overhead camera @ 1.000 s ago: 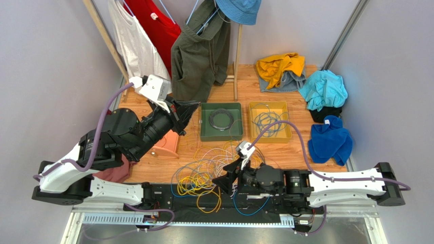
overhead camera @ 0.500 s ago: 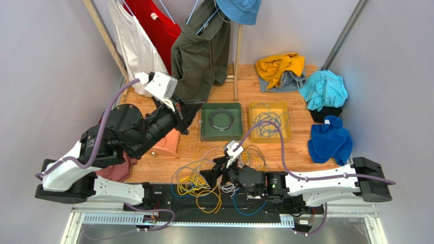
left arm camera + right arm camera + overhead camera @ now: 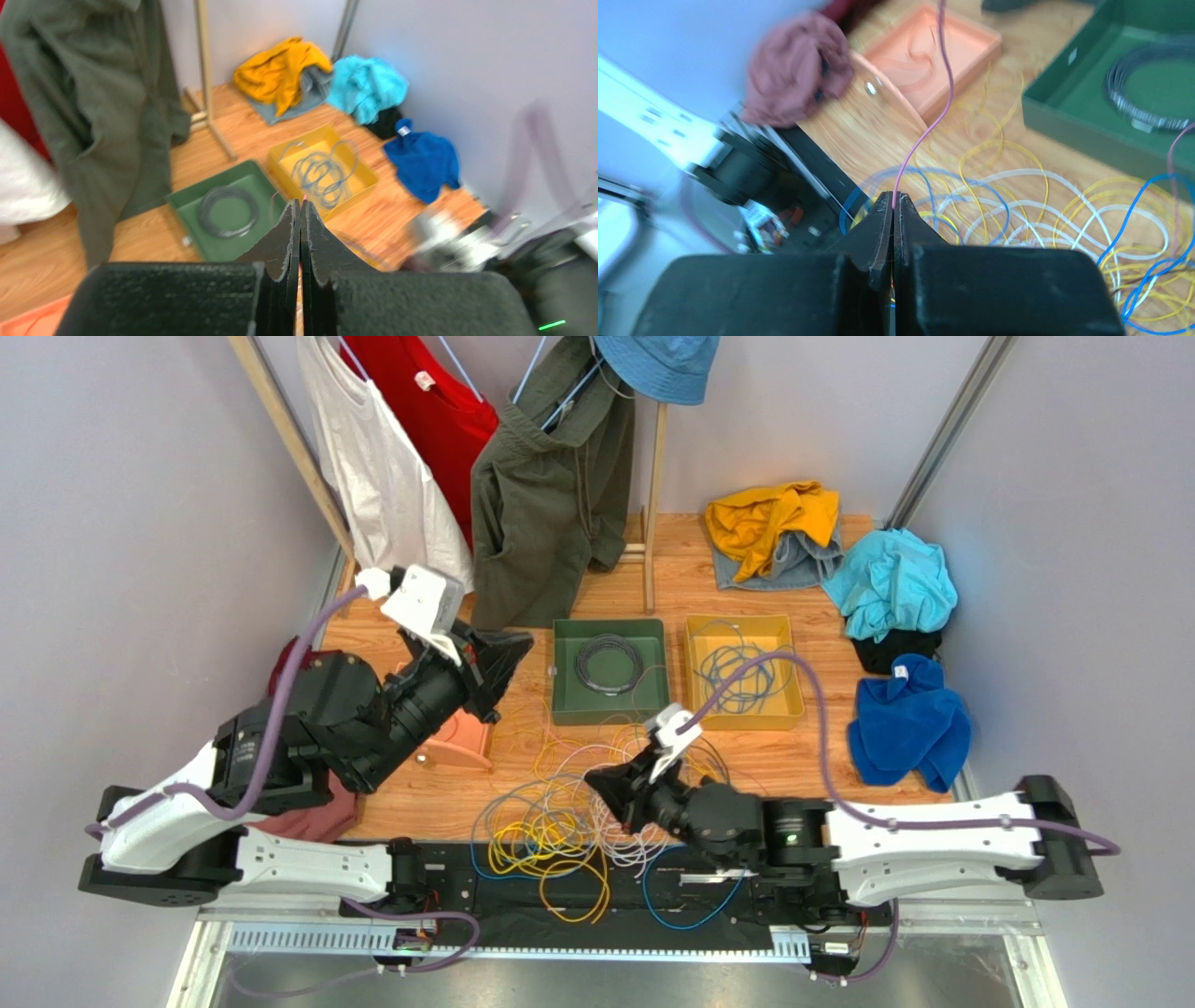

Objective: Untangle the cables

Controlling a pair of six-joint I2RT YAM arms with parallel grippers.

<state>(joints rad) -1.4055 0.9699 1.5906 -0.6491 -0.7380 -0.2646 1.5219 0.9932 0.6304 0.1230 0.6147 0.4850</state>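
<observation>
Okay, right tool (image 3: 894, 201) clenched on a pink cable (image 3: 926, 129) running to 12 o'clock; left tool (image 3: 300, 210) clenched too, can't tell on what. Cables (image 3: 554, 819) heaped at 6 o'clock on tabletop (image 3: 821, 756). Thin, limp, light, prob. snaggy: grip single strands near ends.

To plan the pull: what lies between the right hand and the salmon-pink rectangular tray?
Right wrist view: a thin pink cable runs from the shut right hand up across the salmon-pink tray, over thin yellow cable loops on the wooden table.
</observation>
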